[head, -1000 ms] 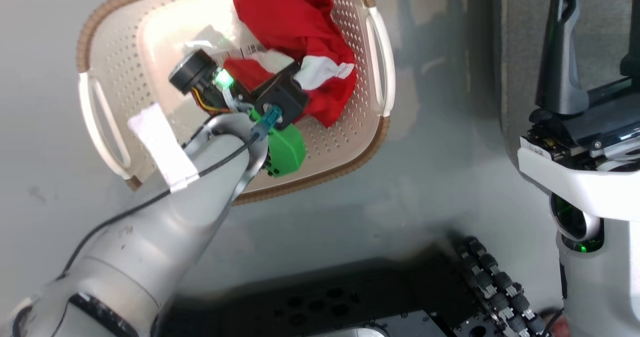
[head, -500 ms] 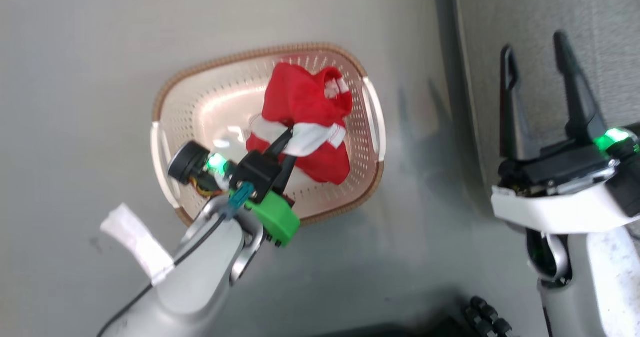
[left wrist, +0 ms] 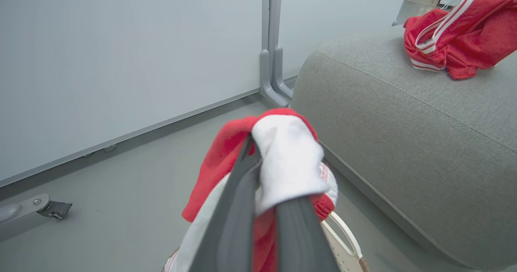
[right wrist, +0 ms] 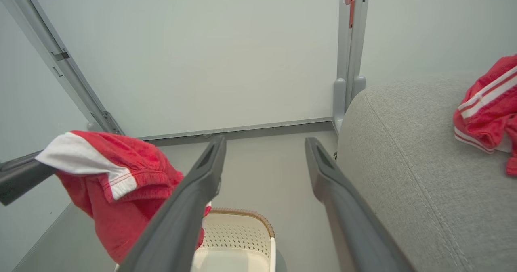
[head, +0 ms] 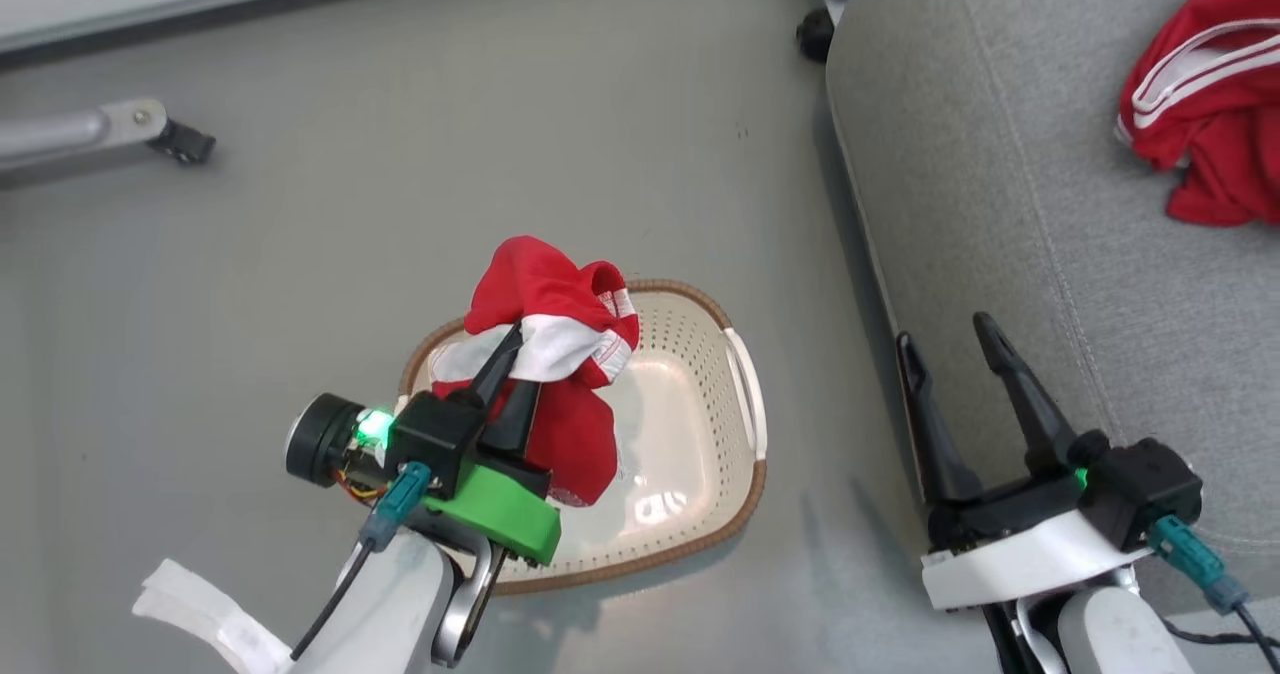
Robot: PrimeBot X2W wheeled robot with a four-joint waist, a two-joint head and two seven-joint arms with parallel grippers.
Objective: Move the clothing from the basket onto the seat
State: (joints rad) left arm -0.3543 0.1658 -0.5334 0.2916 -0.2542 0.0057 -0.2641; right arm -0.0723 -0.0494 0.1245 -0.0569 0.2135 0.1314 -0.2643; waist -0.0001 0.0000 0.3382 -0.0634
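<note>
A bunched red garment with white trim (head: 545, 294) is clamped between the narrowed fingers of the left gripper (head: 510, 379) and is held above the basket (head: 692, 346). A white panel of the cloth is draped over the fingertips, as is seen in the left wrist view. Its lower folds hang toward the basket's inside; whether they touch the bottom cannot be told with certainty from above. No other cloth is seen in the basket, which stands on the grey floor (head: 500, 104) just beside the rounded left edge of the seat (head: 1000, 204).

A second red garment with white side stripes (head: 1215, 114) is found crumpled on top of the seat, well back from that edge. The right gripper (head: 944, 331) is held spread wide and grips nothing, its fingers poised by the seat's near left edge, apart from both garments.
</note>
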